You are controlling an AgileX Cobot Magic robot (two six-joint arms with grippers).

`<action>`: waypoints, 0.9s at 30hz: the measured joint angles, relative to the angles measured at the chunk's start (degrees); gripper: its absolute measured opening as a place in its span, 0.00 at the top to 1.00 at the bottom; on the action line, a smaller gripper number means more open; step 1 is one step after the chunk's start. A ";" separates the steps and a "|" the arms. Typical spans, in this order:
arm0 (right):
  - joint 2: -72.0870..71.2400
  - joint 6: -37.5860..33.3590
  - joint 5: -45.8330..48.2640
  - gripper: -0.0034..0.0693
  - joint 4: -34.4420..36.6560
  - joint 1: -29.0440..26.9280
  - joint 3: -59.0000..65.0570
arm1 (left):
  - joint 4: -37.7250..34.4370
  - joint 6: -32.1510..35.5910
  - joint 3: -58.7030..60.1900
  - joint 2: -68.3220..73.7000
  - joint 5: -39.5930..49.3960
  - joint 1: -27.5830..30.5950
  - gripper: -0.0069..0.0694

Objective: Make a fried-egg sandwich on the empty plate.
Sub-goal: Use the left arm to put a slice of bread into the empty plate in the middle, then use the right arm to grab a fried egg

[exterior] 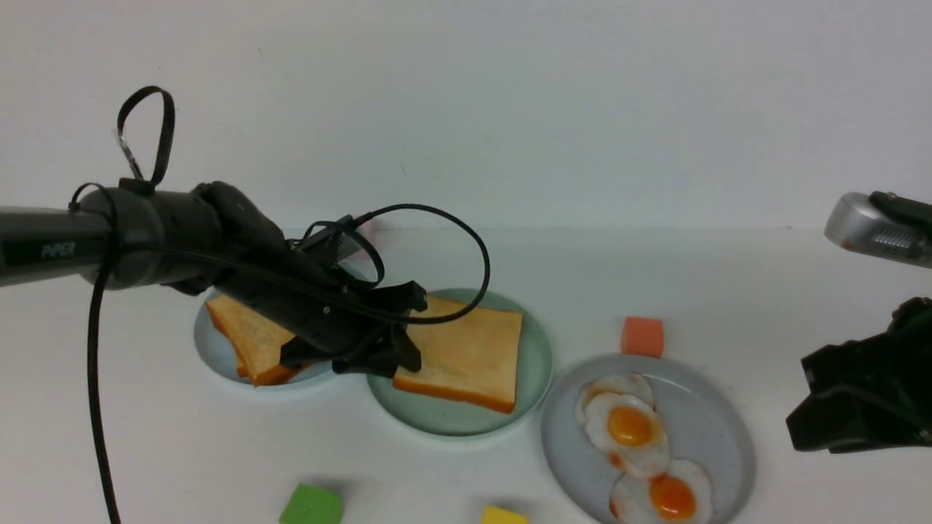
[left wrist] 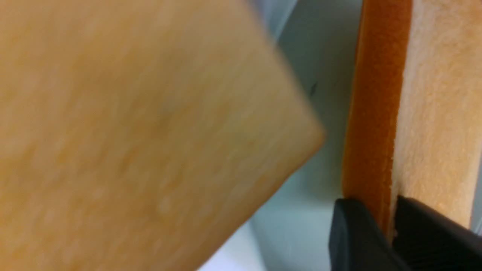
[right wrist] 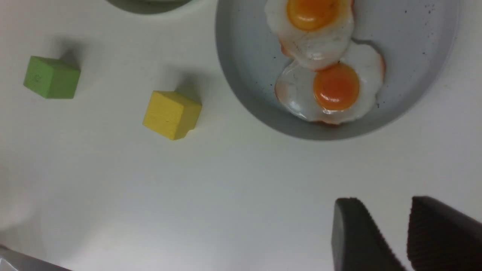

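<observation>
1 toast slice (exterior: 470, 353) lies flat on the green plate (exterior: 451, 422) with the left gripper (exterior: 400, 358) straddling its crust, clamped or slack I cannot tell, so it should spread fully and back out level, while the right gripper (right wrist: 408, 233) hangs parted and empty

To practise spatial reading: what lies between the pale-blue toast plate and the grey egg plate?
The mint-green plate bearing one toast slice, left end effector at its edge; front view.
</observation>
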 joint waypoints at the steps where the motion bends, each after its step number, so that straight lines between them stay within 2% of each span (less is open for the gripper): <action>1: 0.00 0.00 0.00 0.63 0.00 0.00 0.00 | 1.14 -1.14 0.00 -0.12 0.68 0.00 0.63; 2: 0.00 0.00 0.00 0.63 0.00 0.00 0.00 | 2.01 -1.84 0.00 -0.24 1.15 0.00 0.57; 6: 0.00 0.00 -0.21 0.63 0.00 0.00 0.00 | 2.97 -2.66 0.00 -1.54 2.18 0.00 0.41; 8: 0.00 0.00 -0.41 0.63 0.00 0.00 0.00 | 2.97 -2.66 0.00 -2.67 2.38 0.00 0.36; 13: 0.09 0.00 -0.94 0.63 0.85 0.00 0.00 | 5.51 -2.66 -2.23 -5.79 4.44 0.00 0.31; 15: 0.45 -0.82 -1.61 0.63 2.46 0.00 0.00 | 8.71 -2.08 -4.46 -8.13 7.20 0.00 0.31; 18: 2.30 -2.98 -3.11 0.62 4.40 0.00 -0.07 | 11.65 1.34 -7.07 -11.72 12.34 0.00 0.33; 22: 7.16 -5.40 -7.24 0.60 6.27 0.00 -0.23 | 10.65 6.58 -7.90 -18.45 19.73 0.00 0.44; 27: 13.77 -7.14 -12.00 0.59 7.61 -1.88 -0.37 | 10.07 10.49 -2.13 -26.47 21.57 -3.36 0.70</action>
